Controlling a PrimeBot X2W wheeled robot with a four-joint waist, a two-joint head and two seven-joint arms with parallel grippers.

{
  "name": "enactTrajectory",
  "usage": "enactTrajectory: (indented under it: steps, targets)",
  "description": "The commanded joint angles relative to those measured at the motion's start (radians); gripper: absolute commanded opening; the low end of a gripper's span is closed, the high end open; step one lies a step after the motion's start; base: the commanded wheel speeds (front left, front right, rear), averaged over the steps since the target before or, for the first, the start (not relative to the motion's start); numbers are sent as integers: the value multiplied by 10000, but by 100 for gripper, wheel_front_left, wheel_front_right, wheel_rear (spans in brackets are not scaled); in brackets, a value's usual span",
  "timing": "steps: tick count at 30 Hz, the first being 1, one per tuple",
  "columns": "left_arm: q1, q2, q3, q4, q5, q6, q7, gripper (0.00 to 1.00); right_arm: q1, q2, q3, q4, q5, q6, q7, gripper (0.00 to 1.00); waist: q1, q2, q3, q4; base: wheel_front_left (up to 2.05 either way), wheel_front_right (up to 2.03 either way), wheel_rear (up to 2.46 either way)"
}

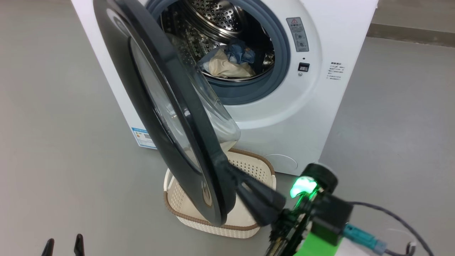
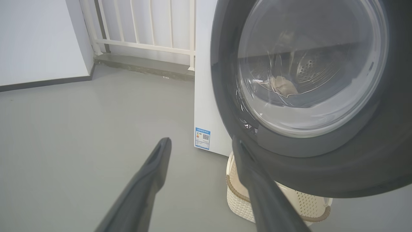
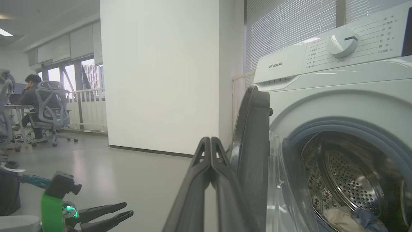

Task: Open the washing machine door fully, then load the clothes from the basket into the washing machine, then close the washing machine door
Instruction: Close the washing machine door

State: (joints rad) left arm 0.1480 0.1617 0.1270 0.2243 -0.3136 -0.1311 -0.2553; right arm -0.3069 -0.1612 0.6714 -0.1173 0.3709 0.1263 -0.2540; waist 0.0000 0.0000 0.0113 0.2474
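The washing machine (image 1: 320, 106) stands with its door (image 1: 199, 142) swung partway out, edge-on to me. Blue and cream clothes (image 1: 229, 62) lie in the steel drum (image 3: 347, 174). Below the door sits the basket (image 1: 256, 167); the part of its inside that shows is bare. My right gripper (image 1: 233, 172) is shut on nothing, its tips against the lower rim of the door (image 3: 254, 145). The right gripper (image 3: 210, 140) has both fingers pressed together. Low at the left, my left gripper (image 2: 201, 141) is open, away from the door (image 2: 322, 167).
Grey floor surrounds the machine. A white wall and railing (image 2: 145, 45) stand behind the machine's left side. Far off, a person (image 3: 30, 90) sits in an office chair at a desk. The left gripper (image 3: 127, 208) hangs low above the floor.
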Motion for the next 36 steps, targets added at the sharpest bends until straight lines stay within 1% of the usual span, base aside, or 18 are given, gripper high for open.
enactTrajectory:
  steps: [1,8,14,25,36]
  targets:
    - [-192,123,351,-149,131,4,-64,100,-317,153,344,-238,132,44,-78,0,0,0,-4,62,0,0,0]
    - [-221,50,362,-143,172,4,-64,100,-311,217,1425,489,583,44,-78,0,0,0,48,234,0,0,0]
    - [-308,-59,417,-138,252,4,-64,100,-398,229,1945,1363,891,44,-78,0,0,0,216,348,0,0,0]
    - [-585,-226,409,-132,286,4,-65,100,-849,452,1842,2601,1117,44,-78,0,0,0,615,527,0,0,0]
    - [-843,-278,380,-139,277,4,-65,100,-1211,616,1588,3121,1033,44,-78,0,0,0,993,645,0,0,0]
